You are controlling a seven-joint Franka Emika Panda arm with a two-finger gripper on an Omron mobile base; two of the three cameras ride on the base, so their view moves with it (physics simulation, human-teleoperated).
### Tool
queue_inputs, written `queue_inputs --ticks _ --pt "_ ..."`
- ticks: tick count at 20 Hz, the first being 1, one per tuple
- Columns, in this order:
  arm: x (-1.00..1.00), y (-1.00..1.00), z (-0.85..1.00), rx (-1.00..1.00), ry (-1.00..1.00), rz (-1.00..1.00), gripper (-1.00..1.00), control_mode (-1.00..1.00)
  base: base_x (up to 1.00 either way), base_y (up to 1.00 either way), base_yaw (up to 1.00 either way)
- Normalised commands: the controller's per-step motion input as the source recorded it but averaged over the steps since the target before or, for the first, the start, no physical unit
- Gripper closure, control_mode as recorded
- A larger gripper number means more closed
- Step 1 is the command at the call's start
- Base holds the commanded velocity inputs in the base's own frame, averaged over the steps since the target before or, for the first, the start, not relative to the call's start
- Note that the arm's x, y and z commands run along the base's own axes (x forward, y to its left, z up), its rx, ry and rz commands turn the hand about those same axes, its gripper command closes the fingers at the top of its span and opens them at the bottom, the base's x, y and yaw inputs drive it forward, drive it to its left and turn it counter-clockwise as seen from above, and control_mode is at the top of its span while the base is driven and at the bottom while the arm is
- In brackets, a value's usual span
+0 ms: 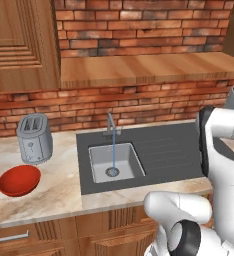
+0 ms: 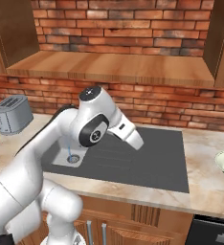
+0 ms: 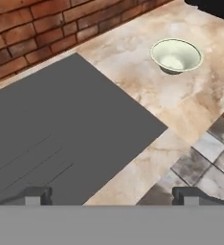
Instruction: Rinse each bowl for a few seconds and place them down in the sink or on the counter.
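Cream-green bowl point(image 3: 176, 56) sits on the marble counter point(image 3: 147, 91), well right of the dark sink point(image 1: 159, 155); my gripper point(image 3: 111, 195) hangs spread and empty over the drainboard. Red bowl point(image 1: 19, 180) rests beside the toaster point(image 1: 34, 138); water runs from the faucet point(image 1: 110, 125).

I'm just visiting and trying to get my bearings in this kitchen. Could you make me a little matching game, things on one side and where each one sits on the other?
Things:
1. red bowl
2. pale bowl
3. toaster
4. stream of water

Places:
A. running from the faucet into the basin
B. against the brick wall, behind the red bowl
C. counter, left of the sink
D. counter, right of the sink

Pairs: 1-C, 2-D, 3-B, 4-A
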Motion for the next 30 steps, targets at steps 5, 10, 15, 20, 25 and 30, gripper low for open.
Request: queue_inputs --ticks 5,10,15,20,25,30 --pt "-0.93 0.11 0.00 -0.16 -0.13 -0.03 -1.00 -1.00 0.00 0.00 0.00" --pt "-0.19 -0.08 0.32 -0.22 0.03 0.02 -1.00 -1.00 0.00 0.00 0.00" --pt "-0.01 -0.45 0.45 -0.20 0.15 0.11 -1.00 -1.00 0.00 0.00 0.00" --pt "-0.09 -0.52 0.33 -0.11 0.24 0.10 -1.00 -1.00 0.00 0.00 0.00" --pt "-0.05 -0.54 0.13 -0.01 0.25 0.12 -1.00 -1.00 0.00 0.00 0.00" --pt "-0.02 -0.44 0.03 0.00 0.20 0.15 -1.00 -1.00 0.00 0.00 0.00"
